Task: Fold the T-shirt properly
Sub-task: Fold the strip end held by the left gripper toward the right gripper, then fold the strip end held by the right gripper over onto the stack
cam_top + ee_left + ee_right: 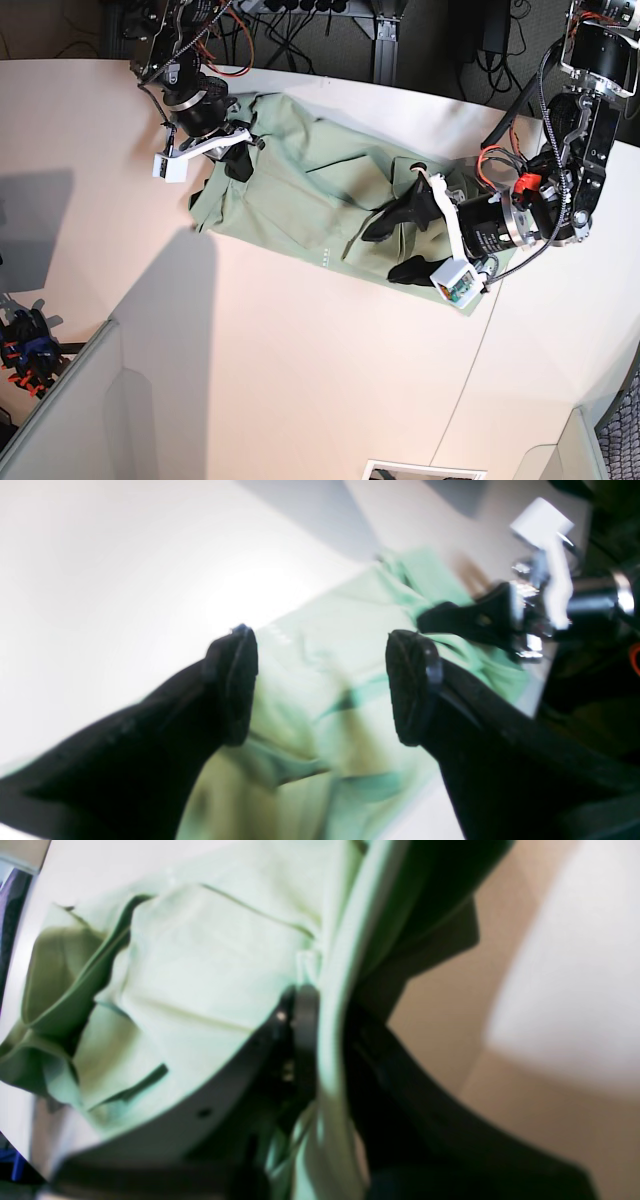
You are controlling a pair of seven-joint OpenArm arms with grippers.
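The pale green T-shirt (300, 195) lies spread and rumpled across the far half of the table (300, 380). In the base view my right gripper (240, 155) is at the shirt's left end. The right wrist view shows it (325, 1040) shut on a hemmed edge of the T-shirt (210, 955), with the cloth band running between its fingers. My left gripper (393, 248) hovers over the shirt's right part. In the left wrist view its fingers (232, 685) stand wide apart with nothing between them, and the T-shirt (320, 655) lies below. The other gripper (450, 622) shows beyond.
Cables and frame parts (300, 20) crowd the table's back edge. A grey panel (60, 410) slants across the bottom-left corner, beside a dark clamp with orange bits (25, 345). A white sheet (420, 470) peeks in at the bottom edge.
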